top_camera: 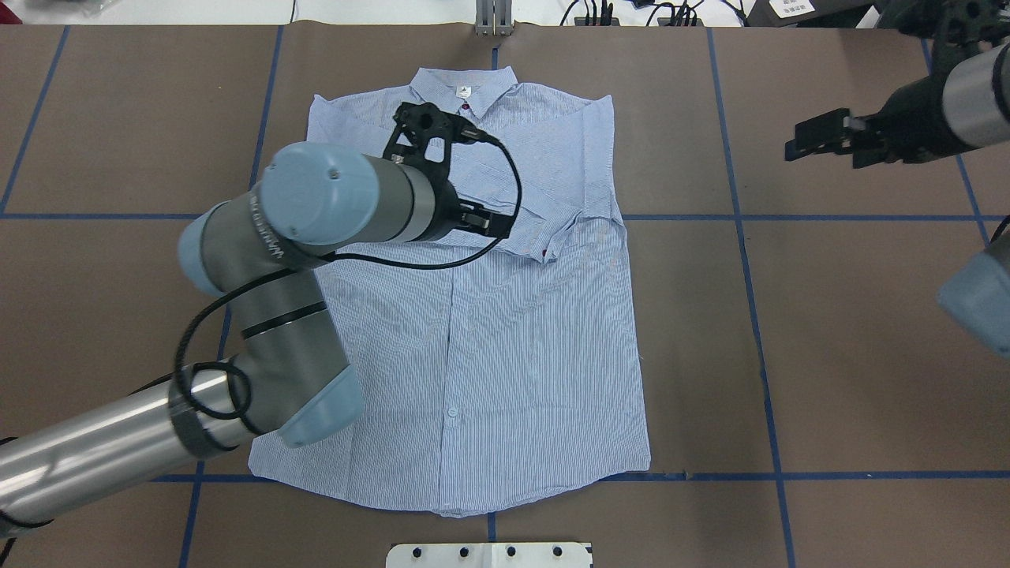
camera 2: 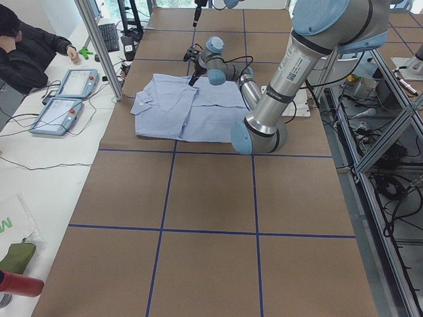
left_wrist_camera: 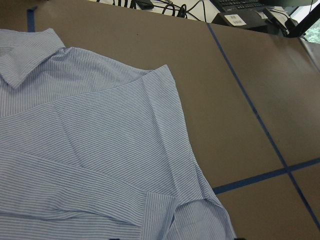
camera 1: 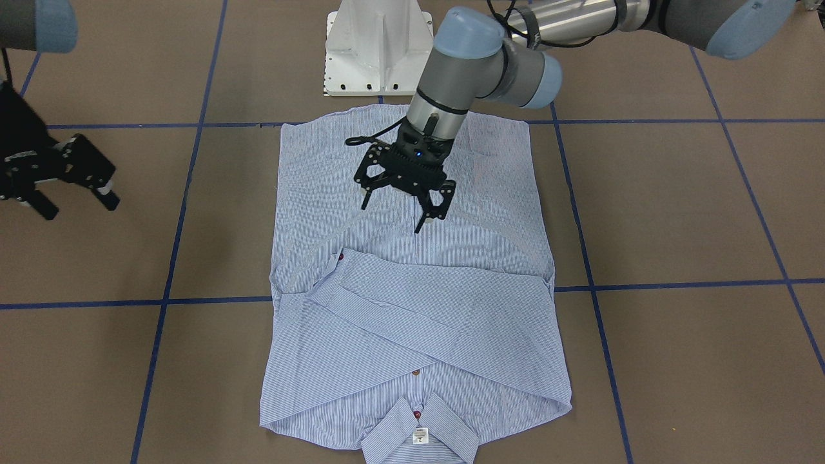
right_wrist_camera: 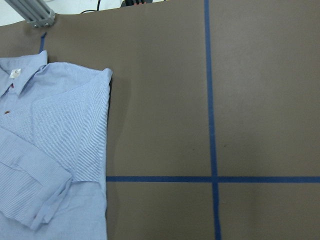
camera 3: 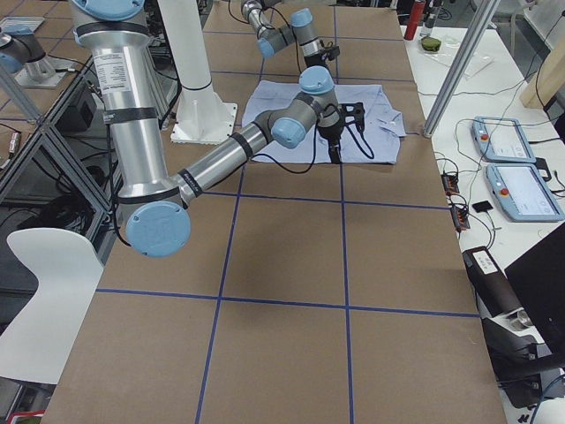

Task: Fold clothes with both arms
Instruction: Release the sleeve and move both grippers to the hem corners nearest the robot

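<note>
While the shirt (camera 1: 412,309) lies flat and face up on the table (camera 1: 677,212), the left claw (camera 1: 394,216) hangs over the middle of its body with its fingers spread and nothing between them. How close the tips are to the cloth I cannot tell. The right claw (camera 1: 80,205) is off the garment altogether, over bare table, and its fingers also look parted and empty.

The shirt's long axis runs straight ahead of the left claw. The collar (camera 1: 419,438) and its small white label are beyond the fingertips, on the side away from the robot. The hem (top_camera: 450,497) is behind the claw, back toward the white pedestal (camera 1: 379,48). Both sleeves (camera 1: 419,303) are already laid across the chest in a crossed band just ahead of the left claw's tips, one cuff with a red button at the band's edge. The side seams lie out to either side of that claw, near but not under it.

From the right claw, the whole shirt lies well apart toward the robot's left, its nearest part being the right side seam.

The sleeves look done, so the fold left is probably a lengthwise one, hem brought up toward collar. That would send both claws back to the hem corners. The left arm is much the nearer; the right would have to travel in across the table first.
</note>
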`<state>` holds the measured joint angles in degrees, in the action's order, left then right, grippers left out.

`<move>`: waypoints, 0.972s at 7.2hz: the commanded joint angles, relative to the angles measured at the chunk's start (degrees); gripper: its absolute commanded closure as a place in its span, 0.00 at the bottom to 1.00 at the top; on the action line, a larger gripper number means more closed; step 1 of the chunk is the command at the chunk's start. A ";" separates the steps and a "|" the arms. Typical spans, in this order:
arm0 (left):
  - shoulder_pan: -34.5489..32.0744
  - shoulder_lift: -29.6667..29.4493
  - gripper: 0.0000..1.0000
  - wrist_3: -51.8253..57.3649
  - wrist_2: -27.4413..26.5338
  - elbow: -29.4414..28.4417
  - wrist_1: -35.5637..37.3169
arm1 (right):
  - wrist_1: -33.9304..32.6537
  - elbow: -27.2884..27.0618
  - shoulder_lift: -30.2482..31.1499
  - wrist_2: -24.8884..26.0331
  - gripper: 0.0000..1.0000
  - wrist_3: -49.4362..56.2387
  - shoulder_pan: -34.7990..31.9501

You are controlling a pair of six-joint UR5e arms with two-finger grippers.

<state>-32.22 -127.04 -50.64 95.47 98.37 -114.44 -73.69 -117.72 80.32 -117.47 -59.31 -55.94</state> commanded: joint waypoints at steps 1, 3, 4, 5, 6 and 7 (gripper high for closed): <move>-1.00 10.63 0.00 3.00 0.07 11.55 1.15 | -0.40 -6.27 0.36 13.42 0.00 -14.54 15.26; -1.00 23.09 0.00 2.91 0.07 21.99 1.07 | -11.90 -14.32 -0.08 28.37 0.00 -23.44 30.73; -1.00 31.16 0.00 1.08 -0.02 25.44 -0.68 | -17.74 -18.90 -0.17 34.35 0.00 -28.53 37.07; -1.00 36.55 0.00 -7.72 -0.19 26.43 -3.91 | -17.89 -18.77 0.09 38.76 0.00 -31.19 41.40; 0.82 41.73 0.00 -14.07 -0.71 26.18 -10.64 | -17.45 -18.68 0.18 40.98 0.00 -32.78 43.09; 3.28 47.35 0.00 -15.01 -2.37 26.00 -15.93 | -17.45 -18.60 0.10 41.18 0.00 -33.40 43.81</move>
<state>-31.36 -86.51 -61.90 94.51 124.26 -123.89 -90.93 -136.19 80.43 -77.99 -91.18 -14.06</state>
